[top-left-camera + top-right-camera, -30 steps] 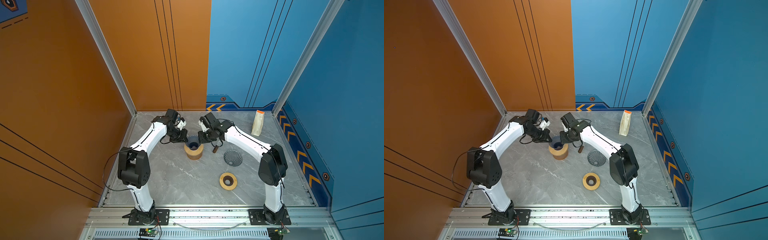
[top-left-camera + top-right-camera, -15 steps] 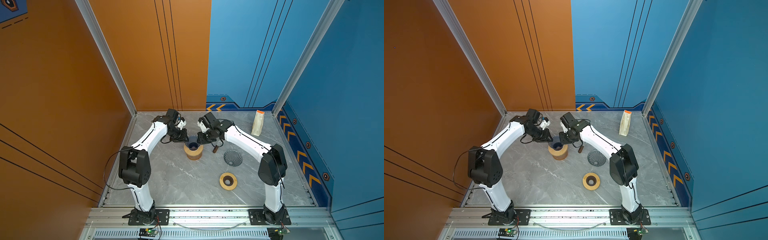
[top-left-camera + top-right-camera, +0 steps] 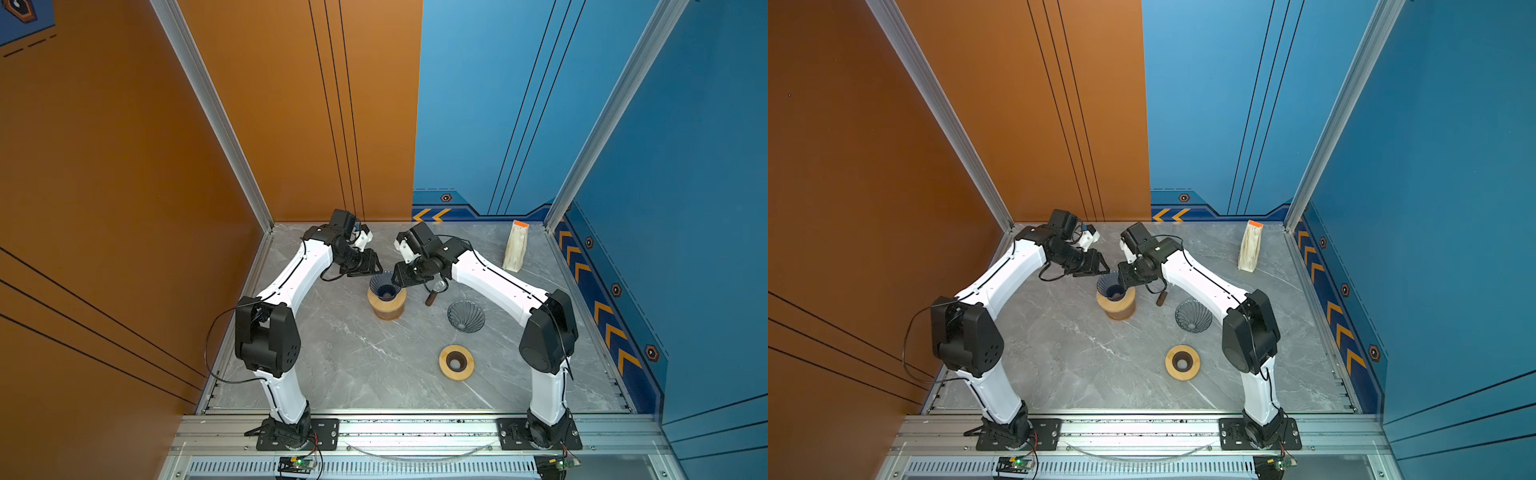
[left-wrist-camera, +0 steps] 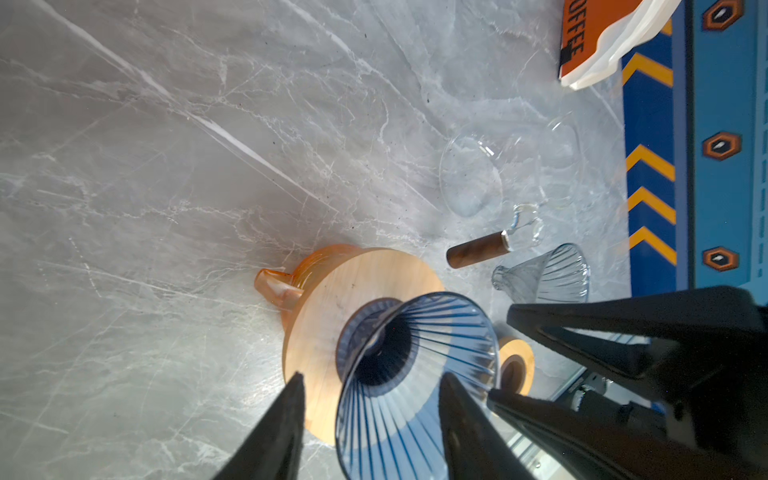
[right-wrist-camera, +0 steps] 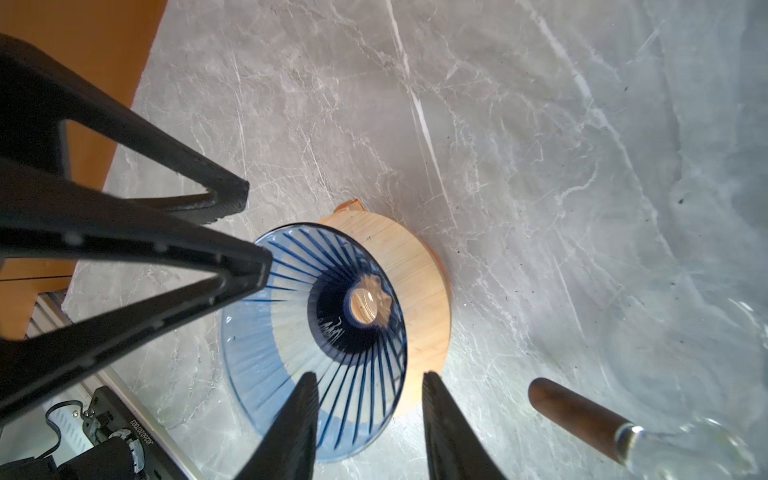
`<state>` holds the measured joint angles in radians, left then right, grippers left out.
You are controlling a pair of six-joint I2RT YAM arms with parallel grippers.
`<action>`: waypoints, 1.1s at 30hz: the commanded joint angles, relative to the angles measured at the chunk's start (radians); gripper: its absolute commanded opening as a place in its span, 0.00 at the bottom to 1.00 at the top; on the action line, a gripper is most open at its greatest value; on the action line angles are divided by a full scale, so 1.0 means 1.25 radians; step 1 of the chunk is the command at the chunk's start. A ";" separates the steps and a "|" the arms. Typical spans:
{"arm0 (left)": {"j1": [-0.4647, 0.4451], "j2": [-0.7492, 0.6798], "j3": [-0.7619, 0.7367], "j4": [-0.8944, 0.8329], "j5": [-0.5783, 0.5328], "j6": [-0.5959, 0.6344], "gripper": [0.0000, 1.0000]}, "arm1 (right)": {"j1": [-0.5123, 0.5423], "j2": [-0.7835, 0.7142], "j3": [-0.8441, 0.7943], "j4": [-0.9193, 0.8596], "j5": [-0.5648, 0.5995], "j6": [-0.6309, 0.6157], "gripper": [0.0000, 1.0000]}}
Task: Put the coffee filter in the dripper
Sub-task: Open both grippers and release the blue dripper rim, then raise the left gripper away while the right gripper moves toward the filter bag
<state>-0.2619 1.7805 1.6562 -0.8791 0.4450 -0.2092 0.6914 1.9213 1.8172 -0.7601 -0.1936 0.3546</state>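
Right wrist view: right gripper [image 5: 369,376] parted astride the rim of the blue dripper [image 5: 257,332], clamping nothing; left gripper [image 4: 372,376] likewise parted astride the opposite rim. Risk on pulling away: snagging a fingertip on that thin rim, tipping the cone off its wooden collar [image 5: 419,286]. No filter inside yet. Well apart from both grippers, right of centre in both top views, coffee filter pack [image 3: 515,247] standing: pale wavy paper under an orange label, prone to coming out several at once
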 commanded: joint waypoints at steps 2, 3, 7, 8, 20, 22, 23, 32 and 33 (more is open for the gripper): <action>-0.005 -0.046 0.030 0.005 -0.006 -0.003 0.64 | -0.019 -0.066 0.000 -0.010 0.047 -0.028 0.41; -0.006 -0.051 0.029 0.009 -0.005 -0.004 0.65 | -0.022 -0.075 -0.006 -0.006 0.053 -0.028 0.41; -0.012 -0.082 0.022 0.025 -0.002 -0.007 0.72 | -0.035 -0.110 -0.045 0.009 0.069 -0.031 0.43; -0.013 -0.092 0.016 0.032 -0.001 -0.007 0.74 | -0.037 -0.118 -0.052 0.011 0.073 -0.034 0.43; -0.043 -0.207 -0.101 0.149 0.005 0.002 0.85 | -0.098 -0.255 -0.174 0.012 0.171 -0.075 0.47; -0.047 -0.231 -0.129 0.182 0.001 0.001 0.92 | -0.122 -0.282 -0.197 0.012 0.186 -0.076 0.47; -0.048 -0.242 -0.145 0.200 -0.001 0.002 0.93 | -0.138 -0.298 -0.212 0.012 0.196 -0.077 0.47; -0.066 -0.322 -0.266 0.327 -0.020 -0.009 0.98 | -0.320 -0.387 -0.347 0.047 0.270 -0.092 0.46; -0.068 -0.323 -0.273 0.328 -0.021 -0.010 0.98 | -0.342 -0.391 -0.358 0.054 0.270 -0.091 0.45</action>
<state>-0.3370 1.3979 1.3418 -0.5289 0.4412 -0.2184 0.3084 1.4490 1.4082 -0.7197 0.0944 0.2581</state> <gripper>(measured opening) 0.980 0.455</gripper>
